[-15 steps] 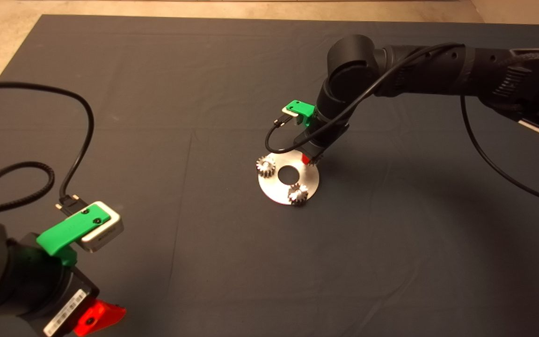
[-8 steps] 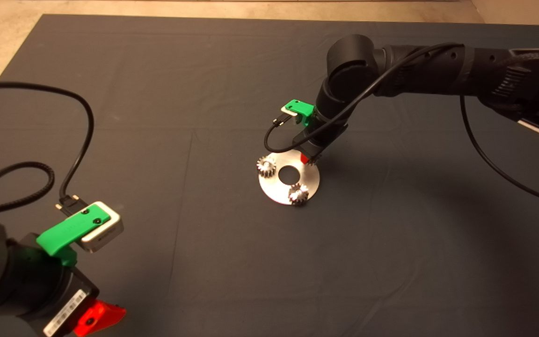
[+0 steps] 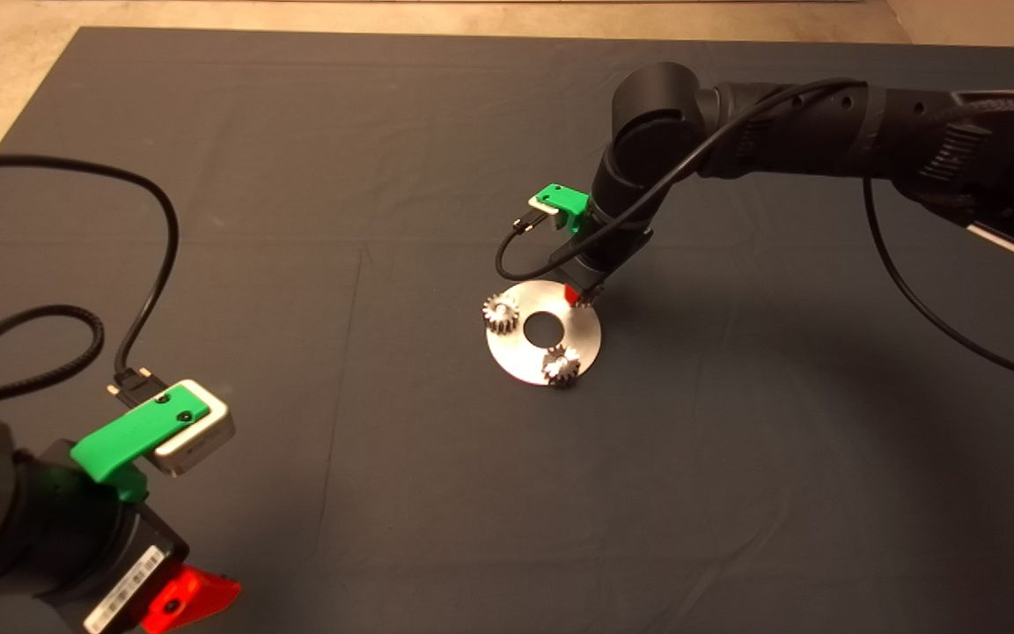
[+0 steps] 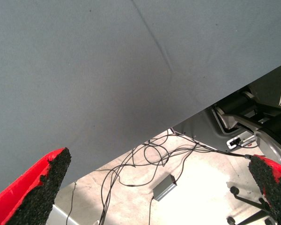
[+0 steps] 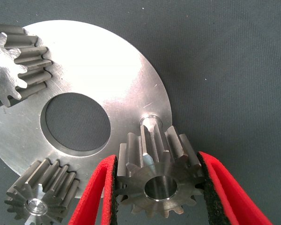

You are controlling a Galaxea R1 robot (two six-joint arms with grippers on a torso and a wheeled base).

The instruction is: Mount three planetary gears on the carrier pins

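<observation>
**Stock on the mat: one disc, three gears, two claws**

Head view
- Disc [image 3: 544, 333]: flat, shiny, round, centre hole; lies mid-mat [image 3: 296, 220]. It bears two of my planetary gears: one [image 3: 500, 313] at its 9 o'clock rim, one [image 3: 562, 365] at about 5 o'clock, each seated on a pin.
- My right gripper [image 3: 581, 298]: arm in from 3 o'clock, tip down at the disc's 1 o'clock edge. Third gear mostly hidden under it here.
- My left gripper [image 3: 194, 599]: parked at the mat's 7 o'clock corner, well apart from the disc.

Left wrist view
- My two pads [image 4: 44, 187] stand wide apart, nothing between them. Beyond: bare mat, then floor with loose cables [image 4: 145, 164] and a small grey box [image 4: 165, 190].

Right wrist view
- My red fingers [image 5: 91, 197] are clamped on the third gear [image 5: 158, 180], one pad on each toothed flank, its centre hole unfilled.
- Free carrier pin [image 5: 149, 120]: upright near the disc's rim, showing just past the held gear's teeth; gear not on it.
- The other two gears sit on their pins, pin ends showing in their bores.
</observation>
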